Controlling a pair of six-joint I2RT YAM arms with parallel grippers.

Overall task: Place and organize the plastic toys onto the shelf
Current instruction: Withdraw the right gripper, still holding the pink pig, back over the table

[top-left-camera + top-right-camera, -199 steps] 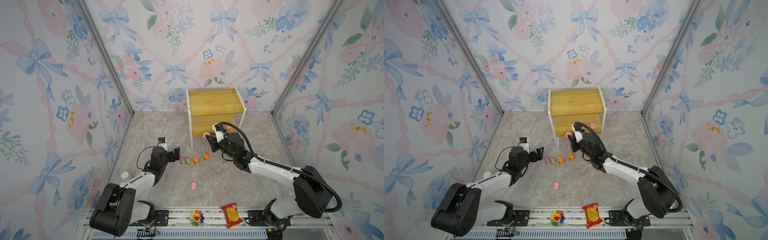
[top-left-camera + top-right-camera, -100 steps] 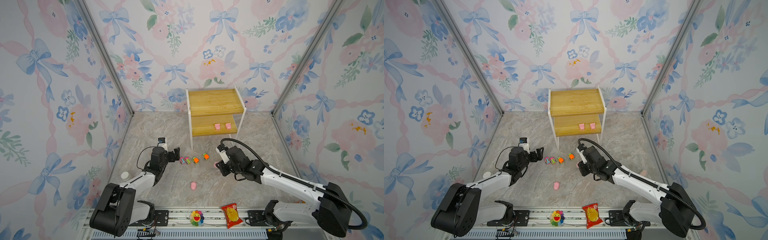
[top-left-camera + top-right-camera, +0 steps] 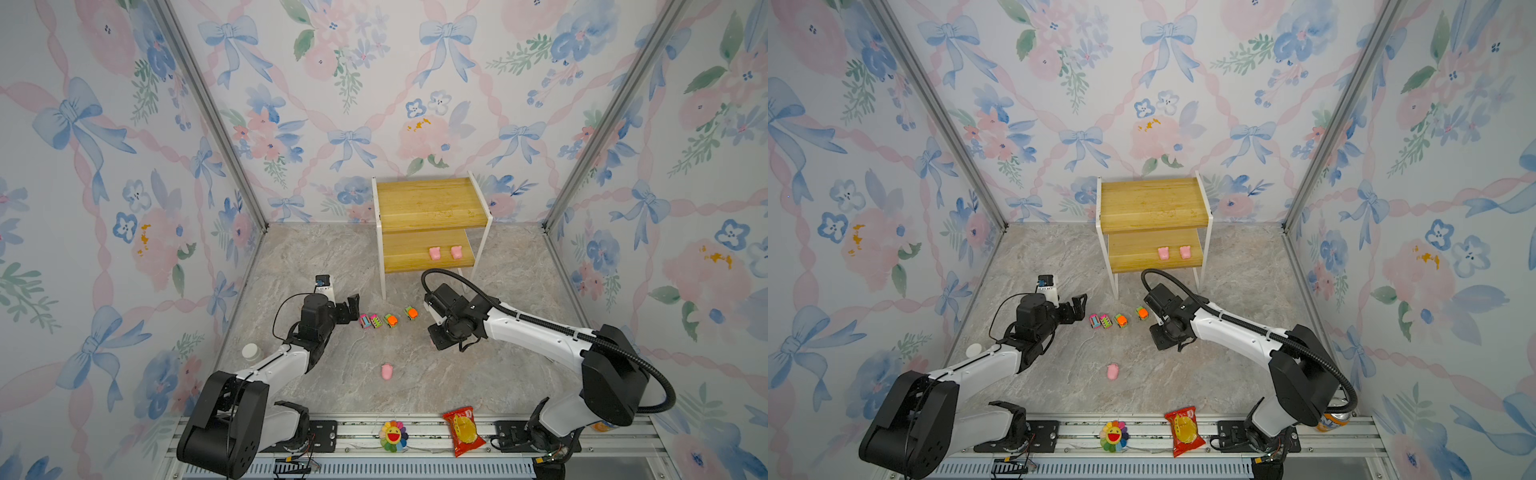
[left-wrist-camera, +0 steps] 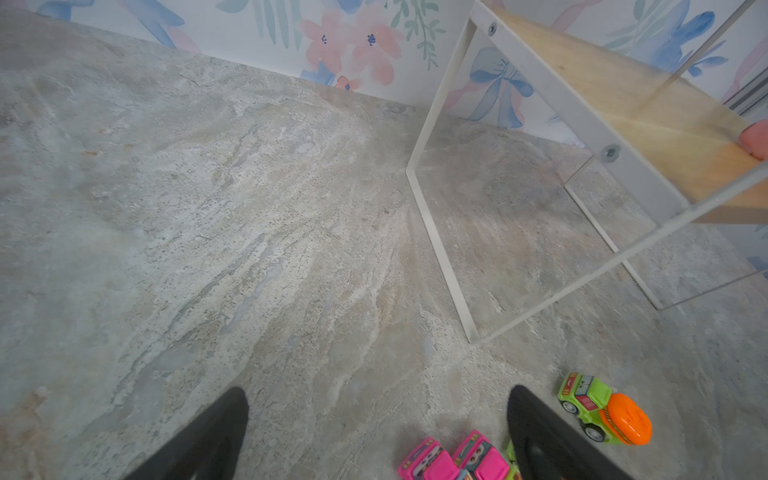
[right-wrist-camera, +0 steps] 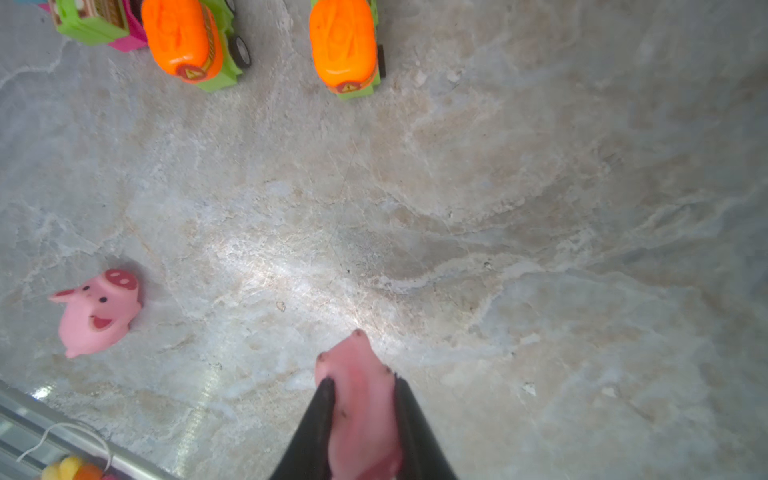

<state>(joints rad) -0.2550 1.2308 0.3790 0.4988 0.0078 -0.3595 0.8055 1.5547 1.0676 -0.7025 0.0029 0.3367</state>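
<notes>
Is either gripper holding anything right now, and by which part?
The right gripper holds a pink pig, jaws clamped on its two sides, one end poking out. The left gripper is open and empty.

No real words or numbers can be read anywhere tbh, only a tiny triangle warning-type mark is spotted on the orange tops of two green cars well ahead of the right gripper, and the print on the red snack packet is too blurred.

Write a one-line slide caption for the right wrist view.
Right gripper shut on a pink pig over the marble floor, with a second pig and two orange-topped cars lying nearby.
</notes>
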